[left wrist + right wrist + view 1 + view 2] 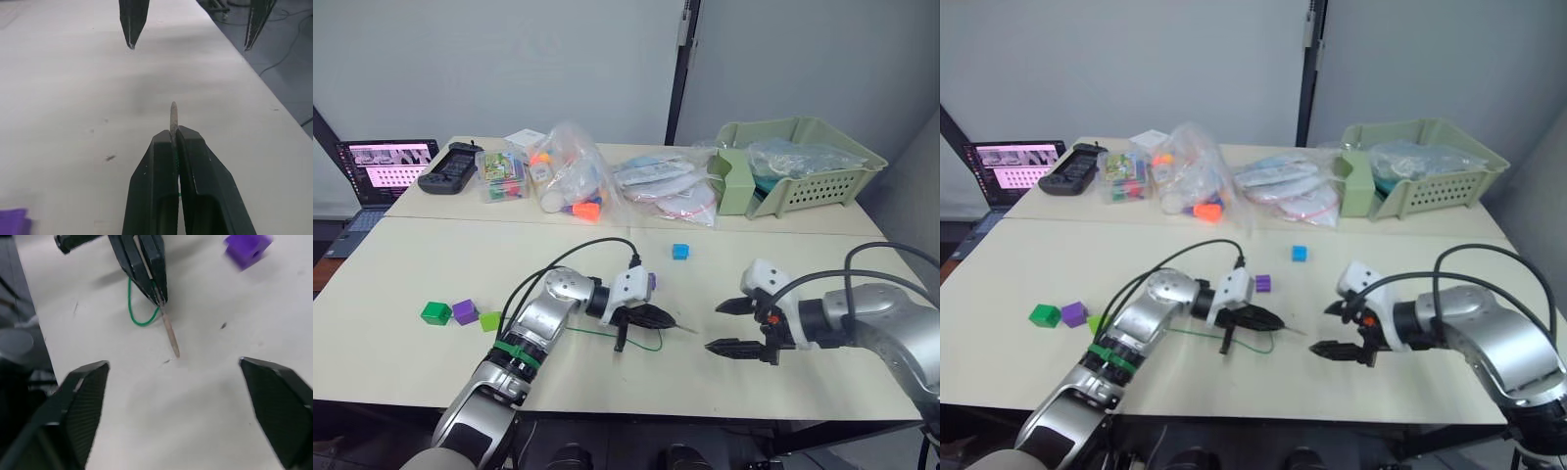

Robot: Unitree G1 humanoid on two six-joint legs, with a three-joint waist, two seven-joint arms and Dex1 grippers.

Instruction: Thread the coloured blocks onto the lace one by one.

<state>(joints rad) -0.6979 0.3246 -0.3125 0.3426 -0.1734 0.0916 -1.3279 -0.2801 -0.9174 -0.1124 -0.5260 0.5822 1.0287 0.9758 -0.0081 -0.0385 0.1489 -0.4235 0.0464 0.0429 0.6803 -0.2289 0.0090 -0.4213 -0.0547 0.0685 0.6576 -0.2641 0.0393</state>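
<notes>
My left gripper is shut on the lace, a thin green cord looping on the table below it. The lace's tan needle tip sticks out past the fingertips toward my right gripper. That gripper hangs open a short way off, facing the tip, with nothing between its fingers. A purple block lies just behind the left gripper. A blue block sits farther back at mid-table. Far left, a dark green block, a purple block and a lime green block lie in a row.
At the back stand clear bags of toys, flat plastic packets and a pale green basket. A laptop and a black controller sit at the back left. Black cables arc over both arms.
</notes>
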